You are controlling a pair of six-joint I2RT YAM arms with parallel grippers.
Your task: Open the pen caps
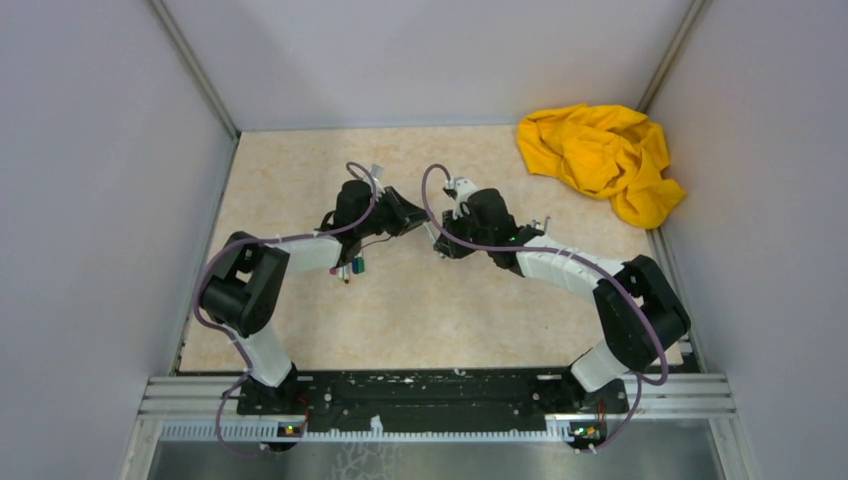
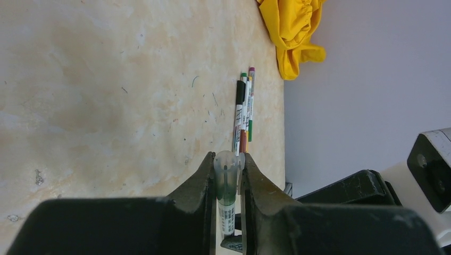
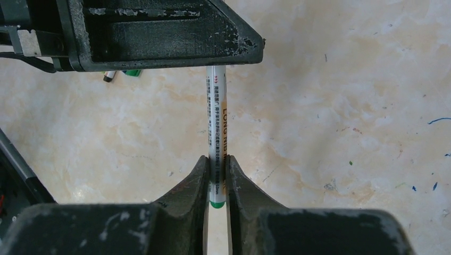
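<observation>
Near edge of the table (image 1: pixel 450 320): both arms are reaching inward from their bases. Left of centre, under the left arm, loose pens (image 2: pixel 243 114) are lying side by side, green and purple ends showing; whether they are capped is unclear.

Mid-table, the right gripper (image 3: pixel 216 159) is clamping the white pen barrel (image 3: pixel 217 122) near its green tail. Facing it, the left gripper (image 2: pixel 227 159) is pinching the same pen's other end, with the translucent pen cap (image 2: pixel 226 186) sitting between its fingers.

Far right corner: a yellow cloth (image 1: pixel 600 160) is lying crumpled.
</observation>
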